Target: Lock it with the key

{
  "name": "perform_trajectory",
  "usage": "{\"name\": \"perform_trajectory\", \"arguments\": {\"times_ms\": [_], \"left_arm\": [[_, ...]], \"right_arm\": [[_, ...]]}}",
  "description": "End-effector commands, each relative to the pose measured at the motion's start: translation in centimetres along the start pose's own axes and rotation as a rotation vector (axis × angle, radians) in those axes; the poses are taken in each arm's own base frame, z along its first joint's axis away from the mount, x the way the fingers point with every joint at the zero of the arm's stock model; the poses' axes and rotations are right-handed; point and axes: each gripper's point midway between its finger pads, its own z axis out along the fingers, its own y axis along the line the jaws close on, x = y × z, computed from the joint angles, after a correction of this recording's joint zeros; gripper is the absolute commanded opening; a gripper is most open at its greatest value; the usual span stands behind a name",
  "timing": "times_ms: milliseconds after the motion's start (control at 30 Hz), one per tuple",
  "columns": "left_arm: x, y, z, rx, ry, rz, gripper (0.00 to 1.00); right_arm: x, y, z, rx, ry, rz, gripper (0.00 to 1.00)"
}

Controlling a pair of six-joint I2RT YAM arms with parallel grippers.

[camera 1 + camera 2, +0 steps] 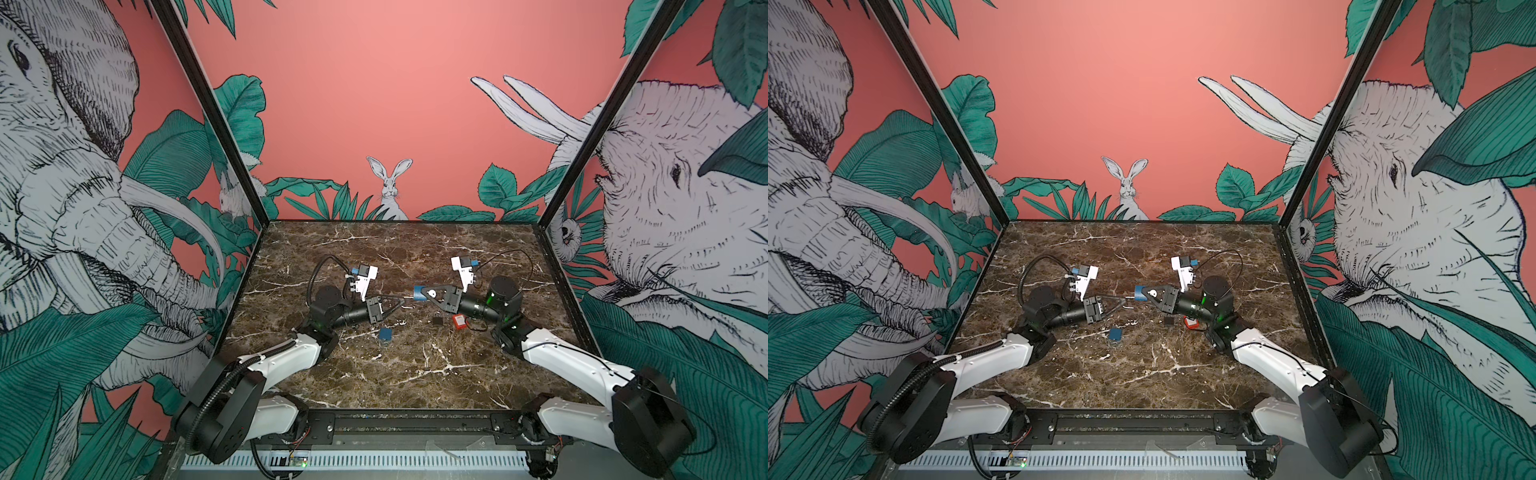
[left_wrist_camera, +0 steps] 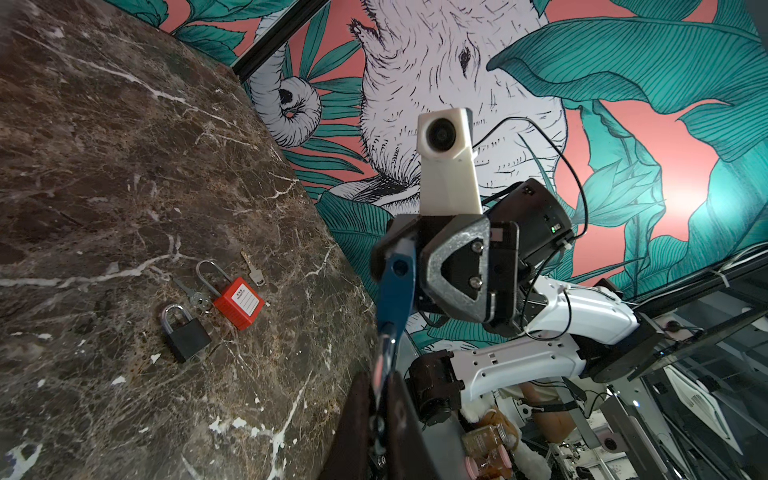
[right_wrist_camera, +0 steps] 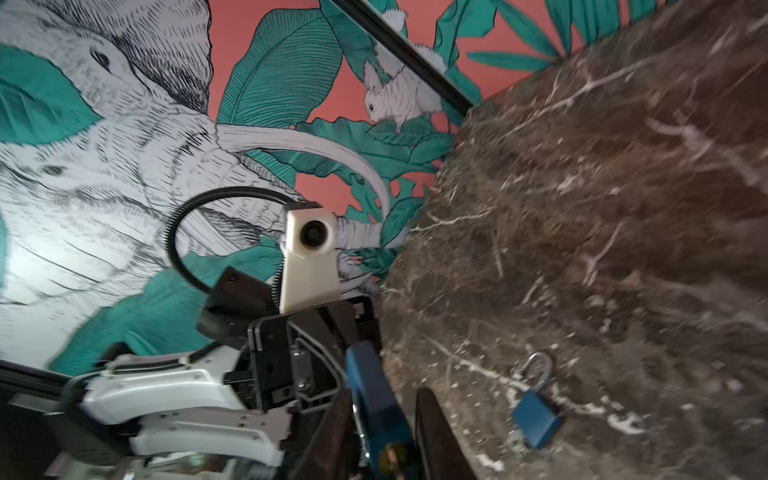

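L gripper (image 1: 400, 302) clamped on metal end of blue padlock (image 3: 374, 399), mid-air; R gripper (image 1: 422, 293) around its body, grip unclear. On table (image 1: 415, 374) nearby: 2nd blue padlock (image 1: 385, 334), red padlock (image 1: 458, 321), black padlock (image 1: 437, 320), loose keys (image 2: 252, 270).

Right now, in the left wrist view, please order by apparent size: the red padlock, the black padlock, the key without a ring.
1. red padlock, with its long shackle
2. black padlock, only slightly smaller
3. key without a ring, smallest
They lie together, so nearness hardly matters.
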Motion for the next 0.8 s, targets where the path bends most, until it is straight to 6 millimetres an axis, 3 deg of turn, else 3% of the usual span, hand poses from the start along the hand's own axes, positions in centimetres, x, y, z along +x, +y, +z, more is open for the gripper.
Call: {"name": "perform_trajectory", "arguments": {"times_ms": [0,200,533,767], "left_arm": [[-1.2,-1.8,-0.3,0.054,-0.052,0.044,0.0],[-1.3,-1.8,-0.2,0.051,-0.053,0.029,0.0],[-2.3,-3.1,0.2,0.12,-0.066,-0.003,0.0],[-2.6,-4.2,0.2,0.178,-0.061,-0.025,0.0]], "right_arm": [[-1.3,0.6,-1.0,0.001,-0.04,-0.055,0.43],[-1.6,-1.3,-3.3,0.148,-0.06,-0.143,0.53],[-0.6,2.8,-4.2,-0.01,-0.016,-0.385,0.48],[-0.6,3.1,-4.5,-0.01,-0.037,-0.545,0.47]]}}
